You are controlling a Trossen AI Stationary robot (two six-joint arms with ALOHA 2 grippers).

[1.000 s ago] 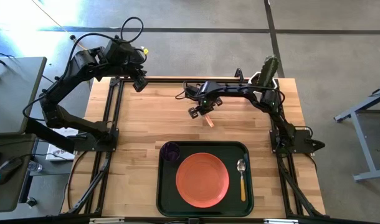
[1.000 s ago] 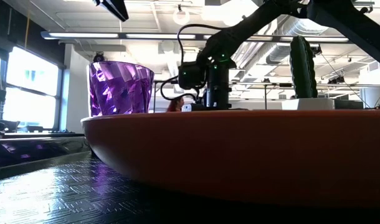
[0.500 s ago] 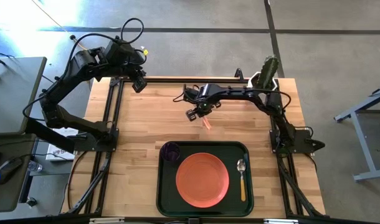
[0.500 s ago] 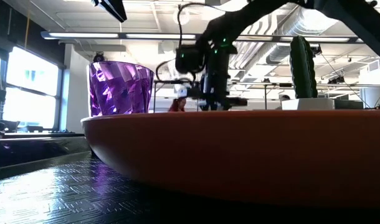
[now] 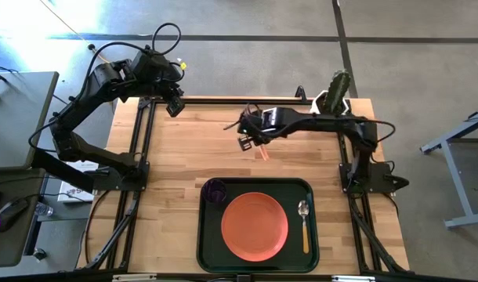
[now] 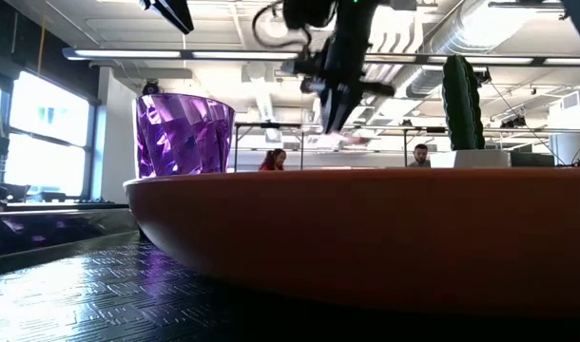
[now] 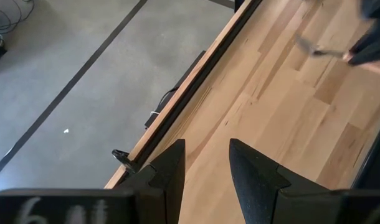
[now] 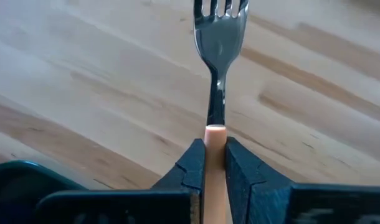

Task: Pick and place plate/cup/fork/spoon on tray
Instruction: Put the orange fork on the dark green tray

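My right gripper [image 5: 248, 139] is over the far middle of the table, shut on the fork [image 8: 220, 25]. The fork has silver tines and a light tan handle [image 5: 262, 153], and it also shows in the low view [image 6: 339, 141], up in the air. My left gripper [image 5: 175, 102] waits open and empty over the table's far left corner. The dark green tray [image 5: 204, 251] lies at the near edge. On it rest the orange plate [image 5: 255, 225], the purple cup [image 5: 215, 190] in its far left corner, and the spoon [image 5: 304, 223] along its right side. My right gripper pinches the fork's tan handle [image 8: 215, 134] between its two fingers, at the end next to the metal neck. The neck and tines stick out beyond the fingertips, and the rest of the handle runs back between the fingers. The fork is lifted clear of the table.
A white pot with a cactus [image 5: 337, 92] stands at the table's far right corner. Bare wood [image 5: 176, 157] lies between the tray and the far edge. People show in the room behind, in the low view.
My right gripper has risen from the table with the fork and tipped. The fork, which was low by the table, now hangs clear above it. The gripper has shifted slightly.
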